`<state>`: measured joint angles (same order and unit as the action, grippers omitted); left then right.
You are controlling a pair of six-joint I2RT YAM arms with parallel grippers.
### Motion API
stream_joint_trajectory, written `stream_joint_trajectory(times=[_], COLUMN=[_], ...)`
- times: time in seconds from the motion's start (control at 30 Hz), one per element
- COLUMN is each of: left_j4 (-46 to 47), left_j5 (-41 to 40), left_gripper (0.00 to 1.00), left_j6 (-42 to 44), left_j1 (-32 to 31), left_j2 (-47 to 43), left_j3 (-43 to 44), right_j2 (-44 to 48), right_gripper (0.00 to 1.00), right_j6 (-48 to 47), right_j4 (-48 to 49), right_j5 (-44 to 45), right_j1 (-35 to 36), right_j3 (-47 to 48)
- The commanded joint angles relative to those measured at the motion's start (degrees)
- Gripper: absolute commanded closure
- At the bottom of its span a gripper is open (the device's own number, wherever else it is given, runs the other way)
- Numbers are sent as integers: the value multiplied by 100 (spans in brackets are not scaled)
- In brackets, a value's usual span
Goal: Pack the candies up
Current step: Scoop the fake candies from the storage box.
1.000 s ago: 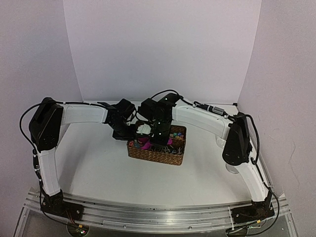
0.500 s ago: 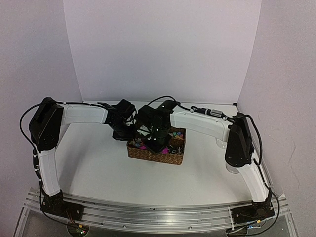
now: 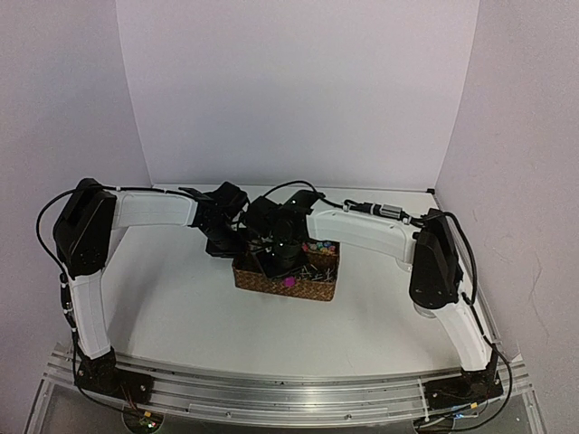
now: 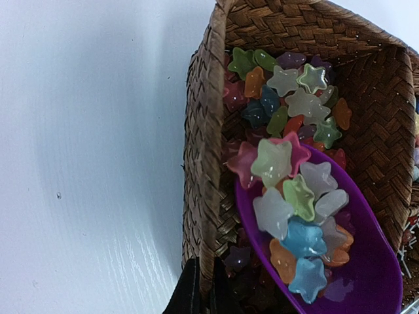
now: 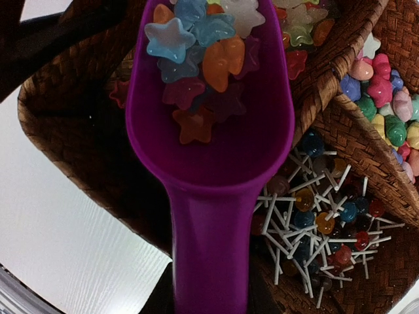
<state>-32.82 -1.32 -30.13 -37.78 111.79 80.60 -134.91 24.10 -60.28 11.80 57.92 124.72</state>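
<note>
The left gripper [image 4: 204, 296], at the bottom centre of its wrist view, is clamped across the basket [image 4: 201, 131] wall. The right gripper [image 5: 209, 302] is clamped on the scoop [image 5: 216, 163] handle. The candies [image 4: 288, 196] lie in the scoop bowl and in the basket compartment beneath it. The basket stands on the surface [image 4: 85, 163].

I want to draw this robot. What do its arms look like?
The left arm and right arm are chunky white tubes with black blocks at the bends. Thin black cables loop along them. The left gripper and right gripper are black too. I can't see any markings.
</note>
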Motion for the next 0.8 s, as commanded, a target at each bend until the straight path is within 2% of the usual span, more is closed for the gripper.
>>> stream_joint_trajectory(times=[0.0,0.33,0.5,0.77], left_j4=[-23,21,70,249], left_j5=[-565,-516,-452,-281], left_gripper=[100,100,100,100], left_j6=[-273,-272,-260,-243], left_j1=[254,280,315,315], left_j2=[-33,-50,-43,-35], left_j3=[42,-13,-59,-139], right_j2=[127,772,924,700], right_gripper=[100,100,100,100], right_j6=[618,716,573,489], right_j4=[290,1353,1514,1719], right_j5=[488,947,1164,933], right_j1=[-4,-177,-236,-439], right_j3=[-387,-1215,-1124,-683])
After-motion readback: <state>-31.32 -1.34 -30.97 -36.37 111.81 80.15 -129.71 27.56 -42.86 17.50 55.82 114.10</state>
